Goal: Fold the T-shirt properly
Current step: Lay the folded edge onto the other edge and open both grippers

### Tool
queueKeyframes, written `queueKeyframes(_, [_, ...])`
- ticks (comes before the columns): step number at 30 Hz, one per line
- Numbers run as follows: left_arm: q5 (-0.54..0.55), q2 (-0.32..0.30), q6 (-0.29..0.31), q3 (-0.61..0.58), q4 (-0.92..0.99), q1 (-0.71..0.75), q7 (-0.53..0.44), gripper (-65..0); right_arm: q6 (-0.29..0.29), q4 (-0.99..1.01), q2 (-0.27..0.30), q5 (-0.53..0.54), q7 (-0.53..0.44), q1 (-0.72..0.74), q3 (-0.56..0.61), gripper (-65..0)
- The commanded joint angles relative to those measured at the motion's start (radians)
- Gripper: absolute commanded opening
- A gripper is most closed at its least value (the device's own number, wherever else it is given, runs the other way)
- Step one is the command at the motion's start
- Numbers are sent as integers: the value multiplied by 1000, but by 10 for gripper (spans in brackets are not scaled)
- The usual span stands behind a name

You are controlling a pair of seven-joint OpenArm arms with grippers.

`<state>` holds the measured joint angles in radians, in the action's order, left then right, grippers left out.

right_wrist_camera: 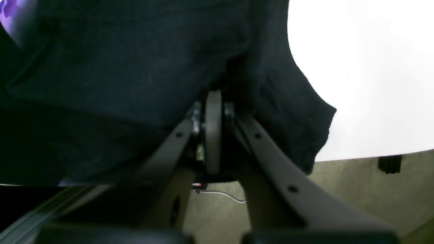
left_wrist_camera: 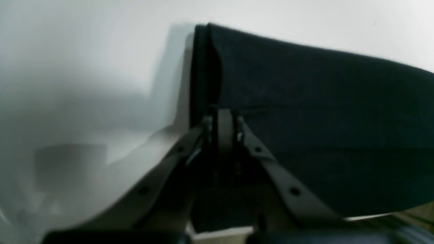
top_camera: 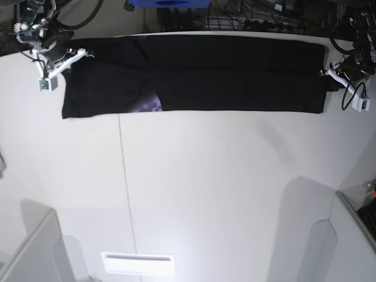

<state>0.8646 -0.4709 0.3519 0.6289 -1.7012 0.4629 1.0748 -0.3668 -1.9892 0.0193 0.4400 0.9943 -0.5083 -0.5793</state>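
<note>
- We see the T-shirt (top_camera: 223, 73) laid out as a long black band across the far side of the white counter (top_camera: 223, 194), its far edge close to the counter's back rim.
- A small patch of purple print (top_camera: 148, 106) peeks out along the near edge of the cloth, toward the base view's left.
- Behind the counter lies a tangle of dark cables (top_camera: 252, 14) and a blue object (top_camera: 170, 4), cut off by the top of the base view; we cannot tell what it is.
- The left end effector (left_wrist_camera: 225, 117) sits at the shirt's end on the base view's right, its fingers pressed together on a fold of black cloth.
- The right end effector (right_wrist_camera: 213, 108) sits at the opposite end, likewise pinching the cloth, with fabric bunched and draped around its tip.
- In the right wrist view the shirt fills most of the frame and hides the counter below it; a sliver of purple shows at the upper left corner.
- Below the counter edge in that view we make out a beige floor (right_wrist_camera: 356, 179) with a thin white wire (right_wrist_camera: 223, 194) on it.
- The left wrist view is blurred on its left side; grey shadows there are too soft to identify.
- A white rectangular label (top_camera: 138, 263) lies on the near part of the counter, well apart from the shirt.
</note>
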Motion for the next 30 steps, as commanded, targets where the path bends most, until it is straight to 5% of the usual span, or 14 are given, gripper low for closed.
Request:
queueKeyframes(1, [-3, -19, 5, 10, -20, -2, -11, -650, 1, -14, 12, 7, -16, -2, -5, -650])
queueKeyframes(13, [-40, -5, 5, 10, -17, 20, -11, -650, 1, -14, -12, -76, -16, -6, -6, -650])
queueKeyframes(17, [-40, -5, 5, 10, -21, 20, -11, -650, 1, -14, -17, -74, -28, -8, -8, -513])
queueKeyframes(24, [-34, -4, 11, 58, -27, 18, -15, -237, -16, -17, -31, -71, -125, -22, -113, -495])
queueKeyframes(27, [-34, 25, 12, 131, -92, 17, -11, -150, -96, -18, -31, -71, -151, -22, -129, -498])
queueKeyframes(30, [-32, 71, 12, 185, -179, 20, -8, -178, -242, -20, -32, -69, -159, -20, -120, -504])
